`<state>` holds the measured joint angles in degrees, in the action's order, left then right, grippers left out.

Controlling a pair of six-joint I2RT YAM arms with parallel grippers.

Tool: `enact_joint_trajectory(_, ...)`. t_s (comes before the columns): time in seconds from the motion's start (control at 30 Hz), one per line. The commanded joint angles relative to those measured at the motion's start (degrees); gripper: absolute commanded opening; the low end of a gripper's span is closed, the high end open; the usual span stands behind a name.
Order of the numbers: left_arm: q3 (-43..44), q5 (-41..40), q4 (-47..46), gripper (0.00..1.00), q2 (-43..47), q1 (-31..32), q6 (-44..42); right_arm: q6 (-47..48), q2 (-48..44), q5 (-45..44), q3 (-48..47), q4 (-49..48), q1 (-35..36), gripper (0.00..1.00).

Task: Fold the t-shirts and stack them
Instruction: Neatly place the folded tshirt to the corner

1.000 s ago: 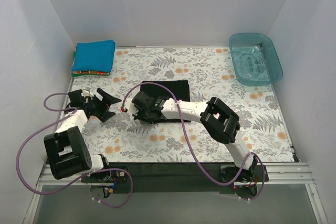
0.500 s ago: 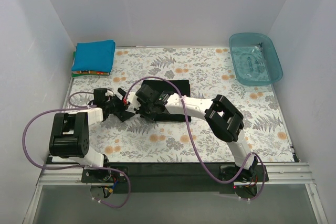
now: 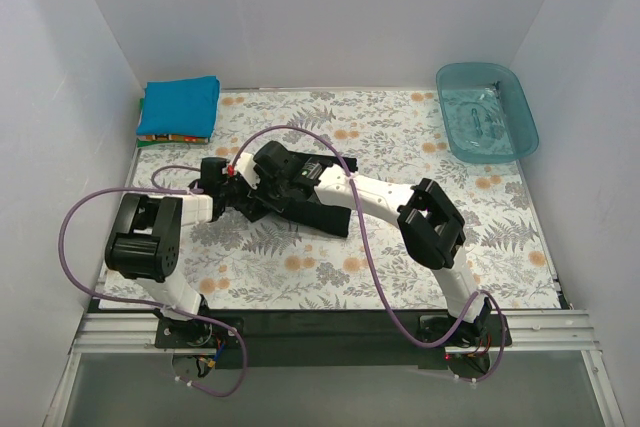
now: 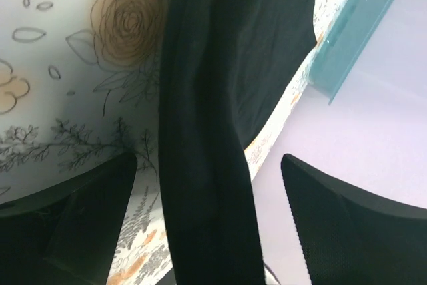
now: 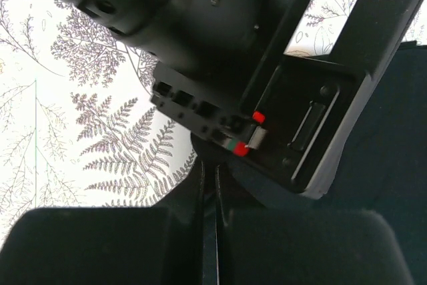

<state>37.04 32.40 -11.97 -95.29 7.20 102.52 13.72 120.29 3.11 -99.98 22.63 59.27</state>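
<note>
A folded black t-shirt (image 3: 325, 197) lies mid-table on the floral cloth. My right gripper (image 3: 262, 192) is shut on its left edge; in the right wrist view the fingers (image 5: 209, 185) meet with dark cloth pinched between them. My left gripper (image 3: 245, 205) sits just left of it, open. In the left wrist view a raised band of the black t-shirt (image 4: 213, 131) runs between its wide-apart fingers (image 4: 73, 225), touching neither. A stack topped by the blue t-shirt (image 3: 180, 105), with orange and green slivers beneath, rests at the back left corner.
The teal plastic tub (image 3: 487, 112) stands at the back right, also seen past the cloth in the left wrist view (image 4: 360, 38). White walls close in three sides. The left arm's black wrist body (image 5: 267, 118) crowds directly in front of my right fingers. Purple cables loop over both arms.
The left arm swung right from the table's left side to the black shirt's left edge. The right gripper shifted slightly back-left with the shirt's edge, skewing the shirt.
</note>
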Motion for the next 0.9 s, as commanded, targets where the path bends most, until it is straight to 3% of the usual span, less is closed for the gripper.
enact_joint_trajectory(0.0,1.02,-8.23,4.93,0.84,-2.27,0.62,-0.39,-0.62,-1.46,0.40,-3.02,-0.75,0.06,0.01)
enact_joint_trajectory(0.2,3.57,-9.64,5.55,0.68,-4.91,0.62,-0.48,-0.80,-1.55,0.84,-2.06,-0.57,0.06,0.01)
enact_joint_trajectory(0.77,7.08,-12.28,-1.04,0.65,-12.11,0.62,-1.18,-2.20,-2.87,3.39,-0.30,-0.66,-0.03,0.01)
enact_joint_trajectory(0.87,7.26,-11.66,-1.57,0.61,-12.64,0.62,-1.18,-2.29,-2.87,3.57,-0.12,-0.66,0.06,0.01)
